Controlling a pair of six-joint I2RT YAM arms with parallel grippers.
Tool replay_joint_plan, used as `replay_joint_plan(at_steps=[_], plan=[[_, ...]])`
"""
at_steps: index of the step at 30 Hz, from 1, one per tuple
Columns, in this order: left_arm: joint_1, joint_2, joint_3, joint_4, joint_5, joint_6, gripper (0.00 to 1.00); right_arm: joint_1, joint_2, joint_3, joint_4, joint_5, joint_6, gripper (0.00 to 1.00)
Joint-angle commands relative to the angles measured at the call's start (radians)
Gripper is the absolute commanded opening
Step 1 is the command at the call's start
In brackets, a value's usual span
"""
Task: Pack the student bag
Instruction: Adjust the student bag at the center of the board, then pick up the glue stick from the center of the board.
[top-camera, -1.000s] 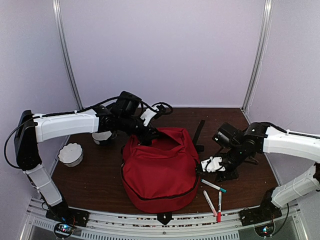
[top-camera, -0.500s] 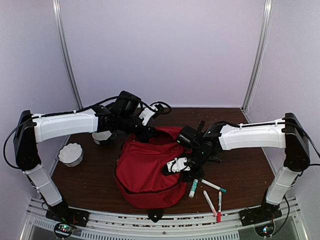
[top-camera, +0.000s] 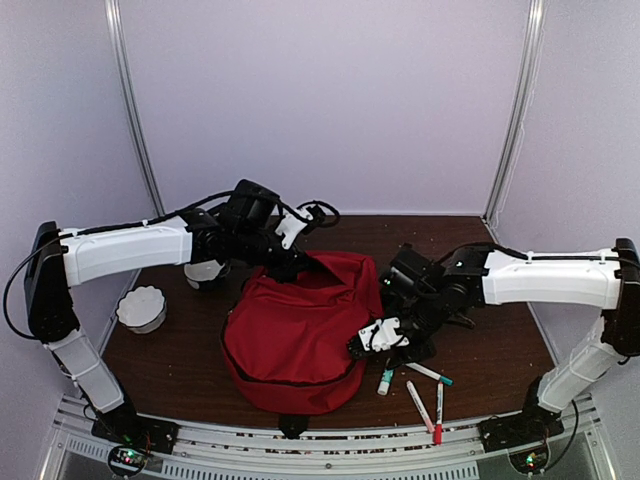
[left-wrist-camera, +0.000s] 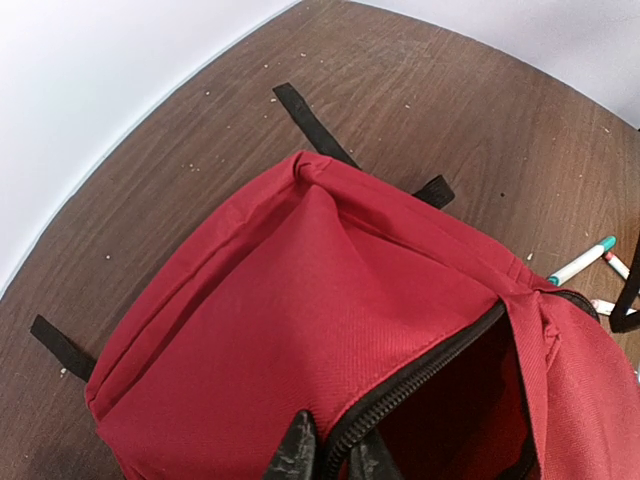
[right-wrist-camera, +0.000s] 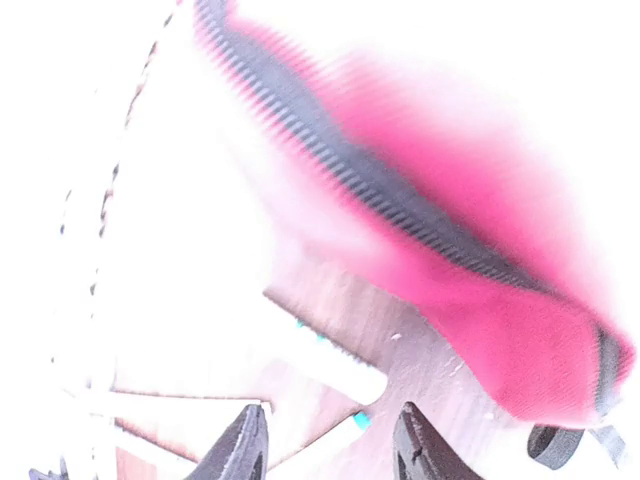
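Note:
The student bag (top-camera: 290, 340), a large red backpack with black zipper trim, lies in the middle of the table with its mouth open at the far side. My left gripper (top-camera: 300, 263) is shut on the bag's zipper rim (left-wrist-camera: 430, 365) and holds it up; its fingertips (left-wrist-camera: 297, 452) pinch the edge in the left wrist view, where the bag (left-wrist-camera: 300, 320) fills the frame. My right gripper (top-camera: 385, 345) is open and empty at the bag's right side, just above a teal-capped marker (top-camera: 385, 381). The right wrist view is washed out: open fingers (right-wrist-camera: 245, 445), a white marker (right-wrist-camera: 345, 362) and the bag's edge (right-wrist-camera: 500, 330).
Three more markers lie right of the bag near the front edge: a white one (top-camera: 428, 372) and two red-and-white ones (top-camera: 438, 412). A scalloped white bowl (top-camera: 140, 308) and a white cup (top-camera: 205, 272) stand at the left. A black strap (top-camera: 398, 265) trails behind the bag.
The bag has slid and bulged to the left. My right arm swung in from the right to the bag's side. A teal-capped marker now shows beside the bag.

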Motion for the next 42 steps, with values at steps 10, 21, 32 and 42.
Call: replay_joint_plan(at_steps=[10,21,32,42], plan=[[0.002,0.006,0.044,0.031,0.054,-0.013,0.12,0.015,0.083,-0.015,-0.031,0.100,-0.145,0.47],[0.001,0.006,0.048,0.028,0.063,-0.015,0.12,0.062,0.178,-0.024,0.033,0.179,-0.194,0.48],[0.000,0.008,0.049,0.024,0.066,-0.017,0.12,0.095,0.233,-0.050,0.073,0.243,-0.204,0.40],[0.000,0.012,0.051,0.022,0.071,-0.017,0.12,0.095,0.255,-0.055,0.067,0.259,-0.192,0.31]])
